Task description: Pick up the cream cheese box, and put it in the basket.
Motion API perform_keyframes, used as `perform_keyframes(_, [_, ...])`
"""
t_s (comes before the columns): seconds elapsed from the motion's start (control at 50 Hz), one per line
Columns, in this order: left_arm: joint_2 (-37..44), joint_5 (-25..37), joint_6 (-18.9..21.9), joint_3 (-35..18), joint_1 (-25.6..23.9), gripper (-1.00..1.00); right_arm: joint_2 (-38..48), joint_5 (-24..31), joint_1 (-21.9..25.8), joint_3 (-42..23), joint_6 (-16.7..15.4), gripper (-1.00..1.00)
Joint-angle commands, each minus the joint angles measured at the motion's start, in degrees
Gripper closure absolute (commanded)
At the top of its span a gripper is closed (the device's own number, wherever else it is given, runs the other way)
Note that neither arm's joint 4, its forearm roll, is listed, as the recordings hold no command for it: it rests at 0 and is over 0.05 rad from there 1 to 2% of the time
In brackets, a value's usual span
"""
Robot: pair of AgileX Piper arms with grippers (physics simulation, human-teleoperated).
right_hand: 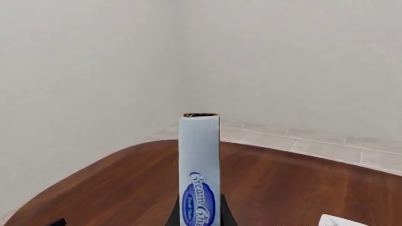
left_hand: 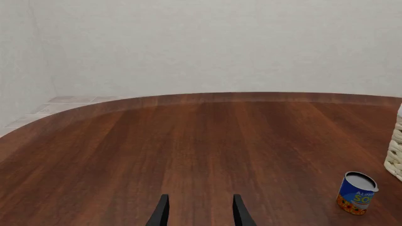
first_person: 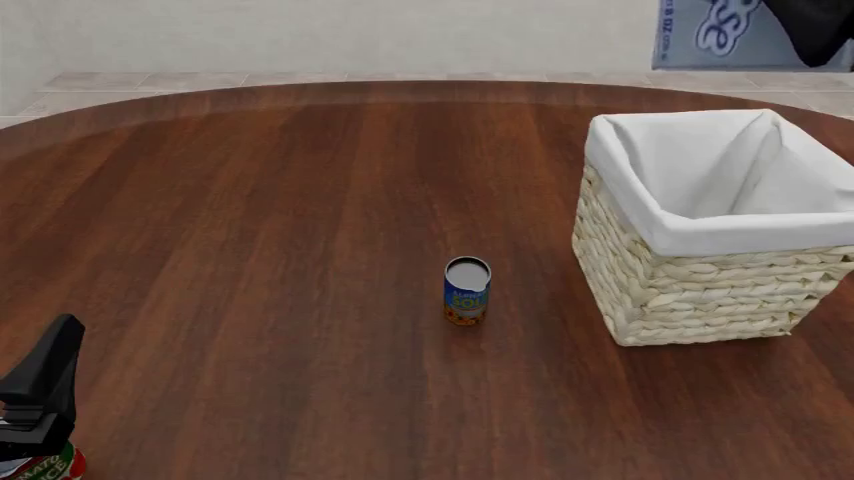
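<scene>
The cream cheese box (first_person: 727,35), silvery light-blue with a dark blue oval logo, hangs high in the air at the top right of the front view, above and beyond the basket (first_person: 694,290). My right gripper (first_person: 809,35) is shut on it. In the right wrist view the box (right_hand: 199,169) stands up between the fingers (right_hand: 174,217). The basket is pale wicker with a white lining, and its inside shows only cloth. My left gripper (left_hand: 199,209) is open and empty, low over the table at the near left (first_person: 47,375).
A small blue-and-orange can (first_person: 467,291) stands upright mid-table, left of the basket; it also shows in the left wrist view (left_hand: 357,193) beside the basket's edge (left_hand: 396,155). A red-and-green labelled can (first_person: 51,467) sits under the left gripper. The round wooden table (first_person: 267,200) ends at a pale wall.
</scene>
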Motion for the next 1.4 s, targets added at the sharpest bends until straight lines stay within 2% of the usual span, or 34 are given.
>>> perform_keyframes(0.02, [0.0, 0.0, 0.0, 0.0, 0.0, -1.0, -1.3, -1.0, -1.9, 1.0, 1.2, 1.0])
perform_keyframes(0.74, [0.0, 0.0, 0.0, 0.0, 0.0, -1.0, -3.1, -2.3, -6.8, 2.5, 1.5, 1.0])
perform_keyframes(0.84, [0.0, 0.0, 0.0, 0.0, 0.0, -1.0, -2.8, -2.8, -9.2, 2.4, 1.1, 1.0])
perform_keyframes(1.34, [0.0, 0.0, 0.0, 0.0, 0.0, -1.0, -2.3, -5.2, -13.8, 4.3, 0.6, 1.0])
perform_keyframes(1.4, [0.0, 0.0, 0.0, 0.0, 0.0, -1.0, -1.7, -6.0, -15.7, 4.4, 0.1, 1.0])
